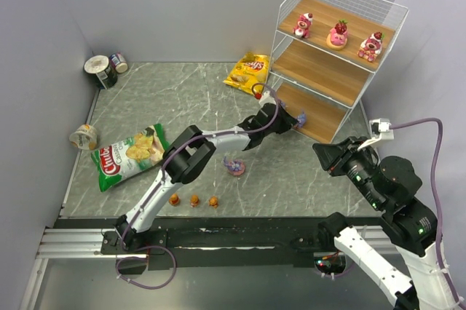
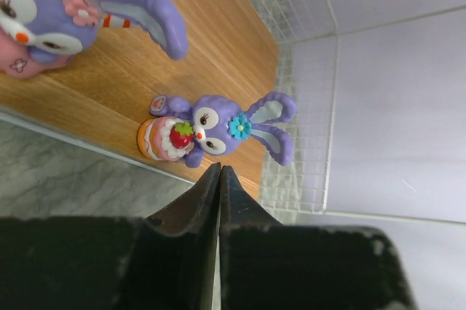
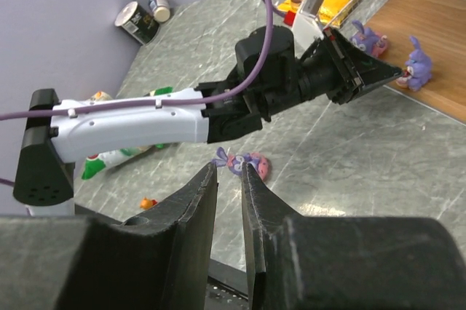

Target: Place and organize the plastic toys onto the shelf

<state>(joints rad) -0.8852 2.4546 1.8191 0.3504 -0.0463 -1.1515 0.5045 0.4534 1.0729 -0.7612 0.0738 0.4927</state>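
The white wire shelf [image 1: 320, 71] holds three pink strawberry toys [image 1: 338, 35] on its top board. Two purple toys stand on the bottom board, seen in the left wrist view [image 2: 211, 124] [image 2: 44, 12] and the right wrist view [image 3: 416, 62] [image 3: 362, 36]. My left gripper [image 1: 295, 124] is shut and empty, its tips [image 2: 219, 168] just short of the smaller-looking purple toy. A third purple toy [image 1: 234, 167] lies on the table, also in the right wrist view [image 3: 244, 162]. Three orange toys [image 1: 194, 199] sit in a row near the front edge. My right gripper [image 3: 229, 170] is slightly open and empty, held above the table at the right.
A yellow chip bag [image 1: 249, 71] lies left of the shelf's foot. A green chip bag [image 1: 131, 153] lies at the left. Two cans [image 1: 100, 70] stand in the far left corner and a small tub [image 1: 84, 136] by the left wall. Grey walls close in the table.
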